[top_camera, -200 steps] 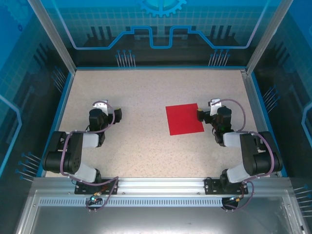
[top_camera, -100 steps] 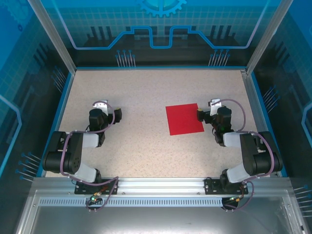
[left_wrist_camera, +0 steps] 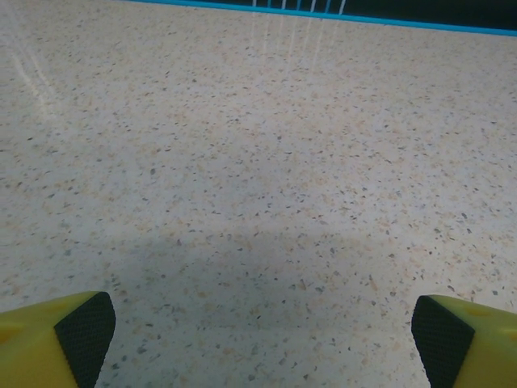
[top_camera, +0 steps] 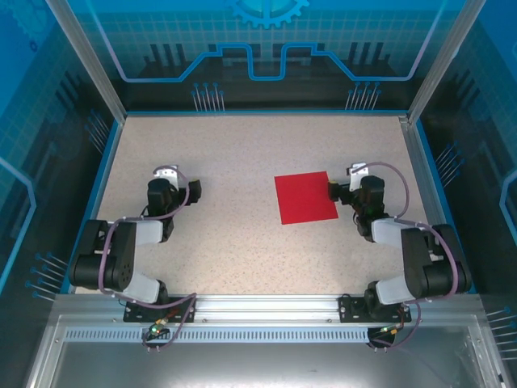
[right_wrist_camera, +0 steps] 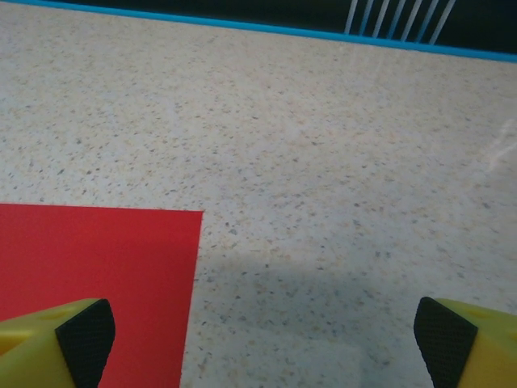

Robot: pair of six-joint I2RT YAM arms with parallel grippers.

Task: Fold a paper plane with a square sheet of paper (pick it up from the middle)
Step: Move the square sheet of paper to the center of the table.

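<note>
The square sheet of paper (top_camera: 305,197) lies beside the right fingers (right_wrist_camera: 85,331) (spread wide).

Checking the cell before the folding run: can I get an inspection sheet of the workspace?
Surface: speckled beige table, no stains seen.
Job's things: square sheet of paper, red, lies flat and unfolded, right of centre.
Clutter: nothing seen.
Grippers: left gripper open over bare table; right gripper open at the sheet's right edge, holding nothing.
Cables: purple cables loop along both arms, off the sheet.
Surroundings: blue translucent panels on a metal frame.
</note>
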